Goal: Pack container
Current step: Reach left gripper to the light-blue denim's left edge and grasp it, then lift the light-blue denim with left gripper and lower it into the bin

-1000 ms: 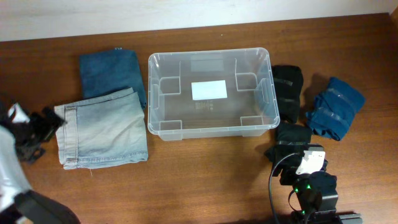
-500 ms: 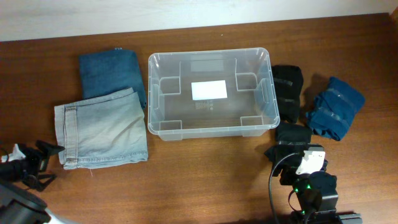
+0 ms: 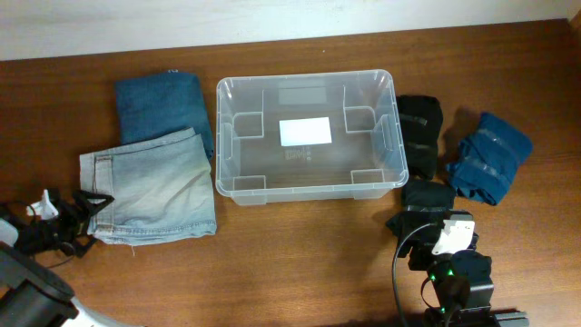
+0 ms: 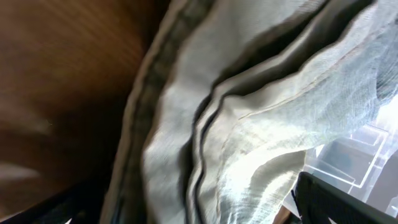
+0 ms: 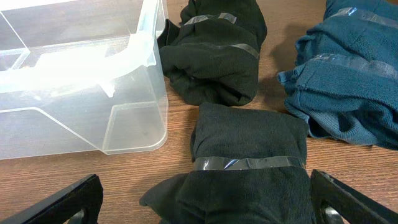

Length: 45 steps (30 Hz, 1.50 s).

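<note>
The clear plastic container (image 3: 309, 177) stands empty at the table's middle, a white label on its base. My left gripper (image 3: 91, 218) is open at the lower left edge of folded light-blue jeans (image 3: 150, 186). In the left wrist view the pale denim (image 4: 249, 112) fills the frame between the spread fingers (image 4: 348, 199). My right gripper (image 5: 205, 211) is open, its fingers (image 5: 62, 202) either side of a taped black cloth bundle (image 5: 249, 168) that lies just right of the container's corner (image 5: 134, 118).
Folded dark-blue jeans (image 3: 163, 104) lie left of the container. A second black bundle (image 3: 419, 132) and a blue taped bundle (image 3: 490, 156) lie to its right. The right arm's base (image 3: 458, 282) is at the front edge.
My left gripper has swung from the far left edge toward the front and then right, up to the light jeans' lower left edge. The right arm has not moved.
</note>
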Each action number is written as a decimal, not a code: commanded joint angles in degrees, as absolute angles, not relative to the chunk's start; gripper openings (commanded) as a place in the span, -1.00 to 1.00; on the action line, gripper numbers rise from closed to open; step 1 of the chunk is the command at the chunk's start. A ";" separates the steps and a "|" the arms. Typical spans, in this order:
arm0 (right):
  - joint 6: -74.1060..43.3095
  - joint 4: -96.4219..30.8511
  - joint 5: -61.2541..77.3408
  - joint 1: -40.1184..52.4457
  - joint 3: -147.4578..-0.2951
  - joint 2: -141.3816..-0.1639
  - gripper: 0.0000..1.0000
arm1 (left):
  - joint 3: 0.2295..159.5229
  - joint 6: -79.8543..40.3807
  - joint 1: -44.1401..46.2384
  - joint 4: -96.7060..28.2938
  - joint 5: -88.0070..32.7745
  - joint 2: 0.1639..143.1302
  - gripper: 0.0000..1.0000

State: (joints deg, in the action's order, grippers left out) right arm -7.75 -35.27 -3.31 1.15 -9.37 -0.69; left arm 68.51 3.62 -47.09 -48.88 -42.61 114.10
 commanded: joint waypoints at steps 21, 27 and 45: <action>-7.97 -35.16 -3.20 0.69 -8.93 -0.36 0.97 | 69.58 3.25 -45.54 -55.44 -46.87 113.19 -0.99; -7.97 -35.16 -3.20 0.69 -8.93 -0.36 0.97 | 78.83 0.54 -45.52 -64.69 -51.48 101.23 -0.99; -7.97 -35.14 -3.20 0.69 -8.93 -0.36 0.97 | 92.90 -31.00 -20.05 -54.46 -43.35 69.93 -0.99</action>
